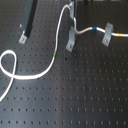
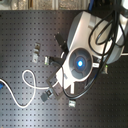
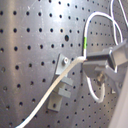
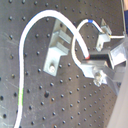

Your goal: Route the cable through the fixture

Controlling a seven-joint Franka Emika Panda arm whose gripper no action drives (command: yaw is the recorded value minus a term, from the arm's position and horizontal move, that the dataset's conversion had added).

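We see the cable (image 1: 59,59), a long thin white cord with a small green band. In the first exterior view it also has blue and yellow bands on the first exterior view's right. It makes a big loop on the black counter (image 1: 75,100) full of little holes, on the first exterior view's left. Then it climbs up to the top middle, where the fingers (image 1: 71,7) are, bends back down and runs past a grey clip (image 1: 106,37) on the right.

The fixture (image 1: 71,39) is a small grey metal clip. It stands just below the fingers, and the cable passes right beside its top.

The fingers are cut off at the top edge there. In the second exterior view the big white arm (image 2: 80,62) hides them.

In both wrist views the fingers (image 3: 102,60) are pinched on the cable, near the fixture.
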